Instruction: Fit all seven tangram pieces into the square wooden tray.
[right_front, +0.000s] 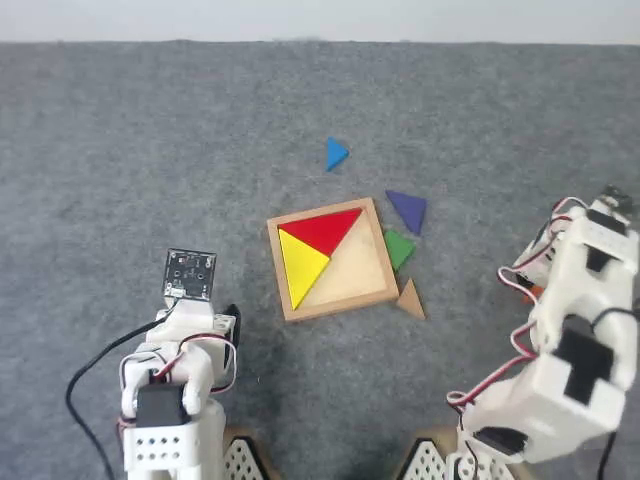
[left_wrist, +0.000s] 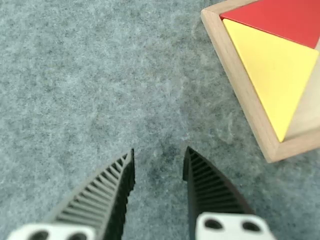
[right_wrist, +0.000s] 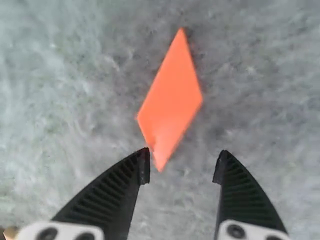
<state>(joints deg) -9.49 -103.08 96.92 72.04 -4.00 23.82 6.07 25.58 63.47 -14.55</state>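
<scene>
From above, the tray (right_front: 340, 308) sits mid-counter (right_front: 150, 150) with the red triangle (right_front: 325, 228) and yellow triangle (right_front: 300, 262) seated and four loose pieces (right_front: 398, 248) waiting beside it; in the left wrist view, the empty left jaws stand narrowly parted over bare counter near the tray; in the right wrist view, the wide right jaws straddle the orange parallelogram (right_wrist: 171, 100) at its tip, likely for grasping.

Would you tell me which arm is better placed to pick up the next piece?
Probably the right arm: the right gripper hangs open over the orange piece, ready to close. The left gripper, also open, hangs over bare mat beside the tray.
</scene>
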